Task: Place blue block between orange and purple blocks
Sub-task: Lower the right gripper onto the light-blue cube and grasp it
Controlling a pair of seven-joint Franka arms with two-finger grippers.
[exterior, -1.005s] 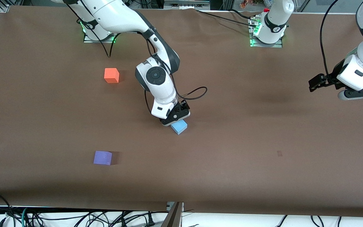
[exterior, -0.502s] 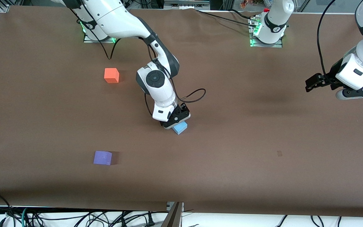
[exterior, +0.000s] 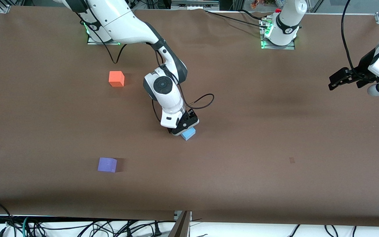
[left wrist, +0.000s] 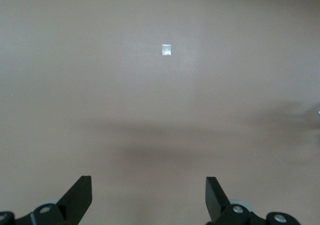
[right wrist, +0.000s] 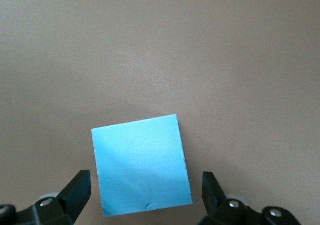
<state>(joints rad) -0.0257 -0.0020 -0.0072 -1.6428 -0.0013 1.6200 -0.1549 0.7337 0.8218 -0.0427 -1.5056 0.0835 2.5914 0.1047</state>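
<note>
The blue block [exterior: 188, 133] sits on the brown table near its middle. My right gripper [exterior: 180, 128] is low over it and open; in the right wrist view the block [right wrist: 141, 164] lies between the two fingertips of the gripper [right wrist: 146, 191], with gaps on both sides. The orange block [exterior: 116, 79] lies toward the right arm's end, farther from the front camera. The purple block [exterior: 107, 164] lies nearer the front camera, roughly in line with it. My left gripper [exterior: 339, 81] is open and empty, up in the air over the left arm's end of the table.
A black cable [exterior: 200, 100] loops from the right arm's wrist over the table beside the blue block. A small pale square mark [left wrist: 166, 49] shows on the table in the left wrist view. Cables hang along the table's front edge.
My right gripper has come down closer over the blue block, covering more of it. My left arm has swung toward its own end of the table and a little upward.
</note>
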